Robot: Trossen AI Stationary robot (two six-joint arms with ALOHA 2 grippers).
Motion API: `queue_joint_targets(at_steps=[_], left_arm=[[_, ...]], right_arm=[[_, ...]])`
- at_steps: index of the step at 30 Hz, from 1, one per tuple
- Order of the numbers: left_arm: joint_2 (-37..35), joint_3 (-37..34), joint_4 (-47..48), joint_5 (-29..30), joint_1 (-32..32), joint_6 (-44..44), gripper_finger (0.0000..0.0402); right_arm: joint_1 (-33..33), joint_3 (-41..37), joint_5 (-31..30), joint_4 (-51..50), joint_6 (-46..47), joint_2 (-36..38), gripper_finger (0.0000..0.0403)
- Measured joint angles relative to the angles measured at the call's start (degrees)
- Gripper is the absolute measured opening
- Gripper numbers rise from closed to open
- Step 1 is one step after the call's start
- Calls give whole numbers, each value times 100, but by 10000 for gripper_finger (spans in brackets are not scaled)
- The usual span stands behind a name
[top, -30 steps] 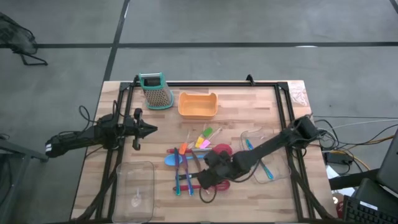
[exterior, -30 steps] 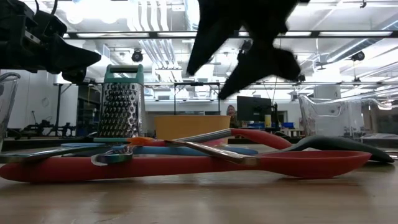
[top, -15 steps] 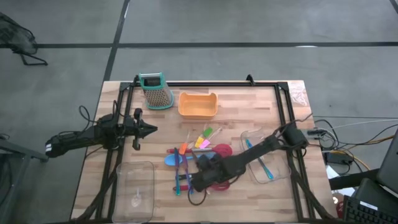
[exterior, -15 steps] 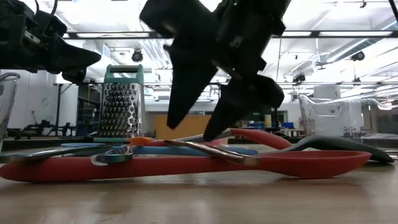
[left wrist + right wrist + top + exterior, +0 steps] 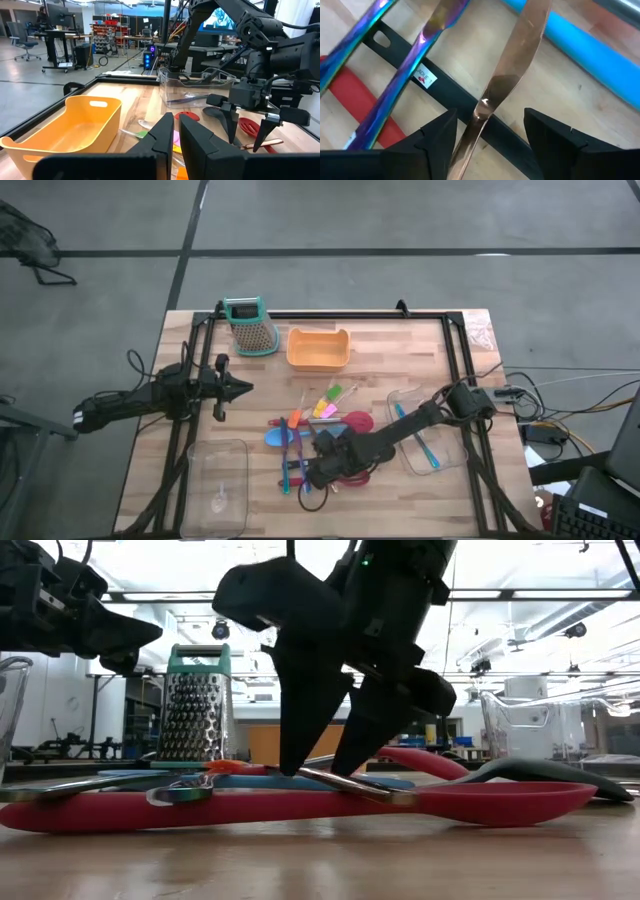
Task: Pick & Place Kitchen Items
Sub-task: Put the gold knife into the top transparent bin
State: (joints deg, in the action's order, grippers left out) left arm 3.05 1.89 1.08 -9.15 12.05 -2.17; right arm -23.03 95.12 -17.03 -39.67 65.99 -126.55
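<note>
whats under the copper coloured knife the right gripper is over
Under the copper knife, between the open right gripper fingers, a black handle crosses on bare wood. A blue handle lies beside it. The knife's tip is out of view.

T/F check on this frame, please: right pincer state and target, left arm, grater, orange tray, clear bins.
1. The right pincer is open, its fingers either side of a copper-coloured metal knife. True.
2. The left pincer holds a red spoon. False: it is shut on nothing, hovering at the table's left side, clear of the utensil pile.
3. The teal-topped metal box grater lies on its side. False: it stands upright near the table's far edge.
4. The orange plastic tray sits beside the grater with nothing visible in it. True.
5. The clear plastic bin on the right arm's side holds blue-handled cutlery. True.
</note>
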Motion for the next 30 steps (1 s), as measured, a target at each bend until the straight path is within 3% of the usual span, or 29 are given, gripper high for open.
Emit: queue_joint_targets(at_steps=[12,27,30], left_arm=[[0,0,0,2,0,2,35],[0,0,0,0,0,1,35],[0,0,0,2,0,0,35]], right_arm=[[7,-105,63,15,-45,-6,178],[7,-138,80,-6,-216,73,44],[7,-101,80,-91,-293,82,35]])
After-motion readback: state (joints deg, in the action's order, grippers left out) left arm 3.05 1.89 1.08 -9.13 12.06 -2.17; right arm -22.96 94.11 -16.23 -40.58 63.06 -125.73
